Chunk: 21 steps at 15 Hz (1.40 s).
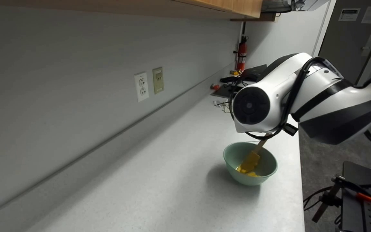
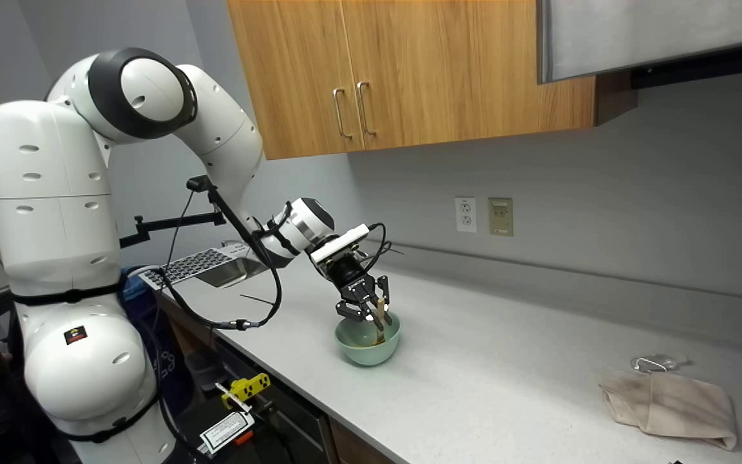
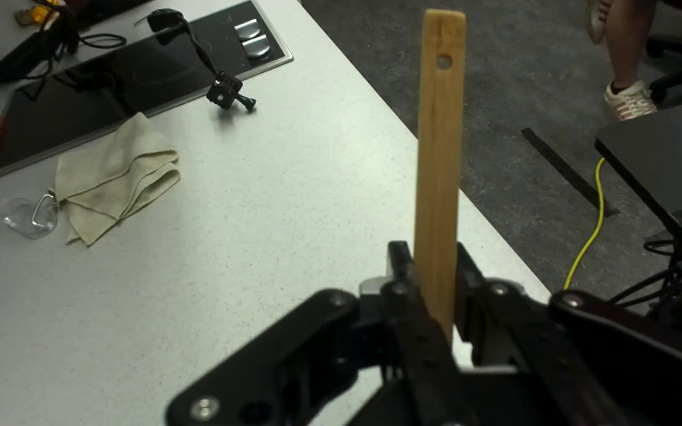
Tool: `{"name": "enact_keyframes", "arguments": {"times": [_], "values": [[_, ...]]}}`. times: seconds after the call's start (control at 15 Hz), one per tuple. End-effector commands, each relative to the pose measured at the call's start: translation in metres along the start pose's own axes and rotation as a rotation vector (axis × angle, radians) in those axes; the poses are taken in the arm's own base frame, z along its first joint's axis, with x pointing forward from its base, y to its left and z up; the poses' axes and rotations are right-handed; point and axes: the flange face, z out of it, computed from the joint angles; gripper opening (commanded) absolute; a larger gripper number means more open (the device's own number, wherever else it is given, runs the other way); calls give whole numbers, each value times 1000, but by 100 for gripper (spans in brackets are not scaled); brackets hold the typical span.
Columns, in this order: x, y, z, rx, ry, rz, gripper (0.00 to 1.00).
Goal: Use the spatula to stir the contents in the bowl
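gripper point(image 3: 433, 254) pinching spatula point(image 1: 251, 159) by the handle | spatula tilted, blade inside bowl point(image 1: 248, 181), down at contents point(image 1: 253, 174) | grasp and entry done; stirring judged the step in hand, amount mixed can't be told, rest left | bowl near edge of counter point(image 1: 140, 180), more open room toward wall point(image 1: 60, 80); bowl's sides bound each sweep

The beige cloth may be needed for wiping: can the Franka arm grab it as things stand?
Probably not: its tool is closed on the spatula's wooden handle, blade down in the mint-green bowl; taking the cloth likely means releasing that first.
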Motion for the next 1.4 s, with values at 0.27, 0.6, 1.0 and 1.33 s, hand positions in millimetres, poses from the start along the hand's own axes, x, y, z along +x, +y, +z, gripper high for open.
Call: {"name": "enact_keyframes", "arguments": {"times": [0.27,0.6,1.0,1.33], "values": [[2,5,-1,-4,95,85,4],[-3,-3,-19,79,132,52,4],[-25,-3,-8,99,21,61,4],[-29,12,-7,31,-24,111,4]]}}
